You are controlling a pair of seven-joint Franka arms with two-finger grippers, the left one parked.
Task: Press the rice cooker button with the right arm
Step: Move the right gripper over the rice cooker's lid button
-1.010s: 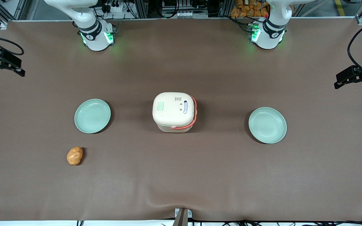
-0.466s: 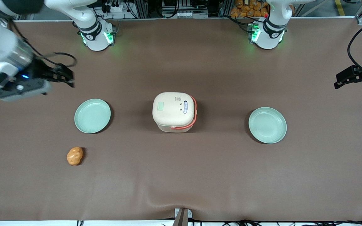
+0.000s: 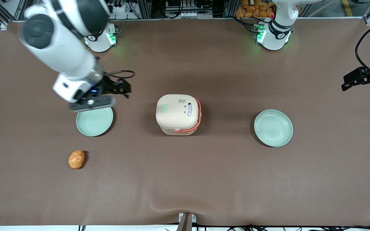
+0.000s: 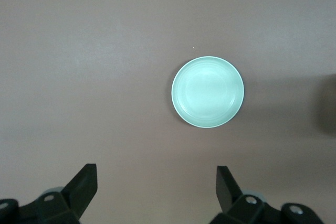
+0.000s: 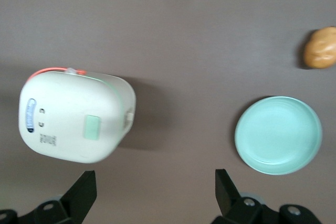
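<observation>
Right arm sweeps in toward the rice cooker, button not yet pressed.

Within the last second the white right arm (image 3: 63,48) has swung in from the working arm's end of the tabletop (image 3: 185,179). Its black end effector (image 3: 116,88) now hangs above the edge of a mint-green plate (image 3: 94,122), with its fingers spread wide and holding nothing. The cream rice cooker (image 3: 178,114) sits closed at the middle of the tabletop, its coral handle (image 3: 198,117) folded down on the side toward the parked arm. The pale green button (image 3: 164,108) on the lid faces the approaching arm. The end effector remains well apart from it, so the approach looks about half done. An orange potato-like lump (image 3: 76,159) lies nearer the front camera than the plate.
</observation>
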